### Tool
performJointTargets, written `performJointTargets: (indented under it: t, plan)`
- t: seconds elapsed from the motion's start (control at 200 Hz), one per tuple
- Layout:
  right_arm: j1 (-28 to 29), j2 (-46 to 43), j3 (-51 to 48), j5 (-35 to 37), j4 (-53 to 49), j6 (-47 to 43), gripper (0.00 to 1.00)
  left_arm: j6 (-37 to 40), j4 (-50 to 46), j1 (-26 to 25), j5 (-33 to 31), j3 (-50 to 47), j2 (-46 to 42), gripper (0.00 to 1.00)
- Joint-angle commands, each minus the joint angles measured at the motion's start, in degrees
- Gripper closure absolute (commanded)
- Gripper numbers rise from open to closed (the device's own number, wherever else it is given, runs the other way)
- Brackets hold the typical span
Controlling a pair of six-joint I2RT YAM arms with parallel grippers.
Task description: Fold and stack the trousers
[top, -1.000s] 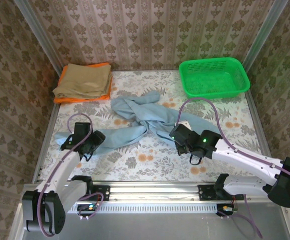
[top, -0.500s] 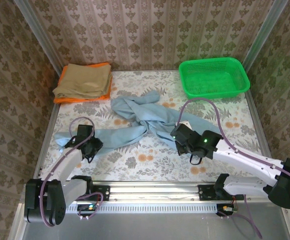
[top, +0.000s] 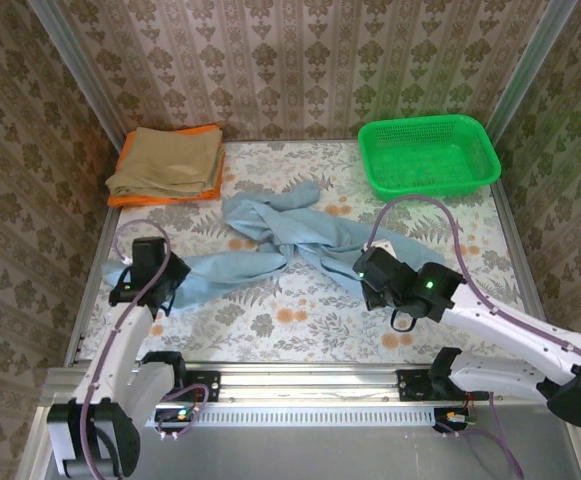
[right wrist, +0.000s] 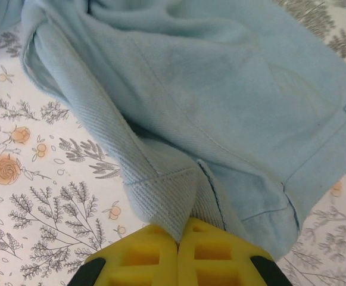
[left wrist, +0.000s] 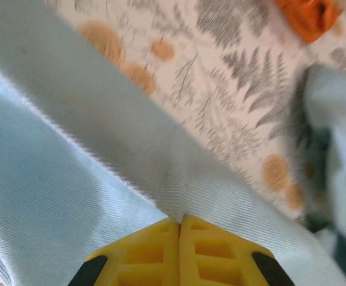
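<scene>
My left gripper (left wrist: 179, 221) and right gripper (right wrist: 179, 226) each pinch the soft sky-blue trousers (top: 270, 228); I fear the twisted legs could pull a thin edge free.

The top camera looks down from high behind the near edge of the surface (top: 300, 330), taking it all in; both wrist cameras hang close over it, sharing the blue trousers (top: 300, 232) with that overview
</scene>
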Motion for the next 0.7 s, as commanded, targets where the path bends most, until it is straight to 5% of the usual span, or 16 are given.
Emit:
performJointTargets:
  t: [0.0,0.375,0.535,0.695]
  plan:
    - [-1.6,-4.2,5.1,7.0,-5.9,-1.3,1.0,5.0,-5.9,2.6,-0.9,7.7,-2.5,1.0]
    - [-16.7,-7.2,10.9,6.4,-8.8,-5.0,1.0,11.2,-12.7,16.7,5.5,20.2,-4.4,1.0]
    - [-27.4,-2.8,6.6,-1.7,-0.6,-5.2,1.0,11.0,-9.4,20.3,9.0,19.4,-0.2,1.0]
    - [-31.3,7.5,4.8,-6.7,8.9,-5.2,1.0,8.5,-2.4,20.2,12.3,14.0,4.9,1.0]
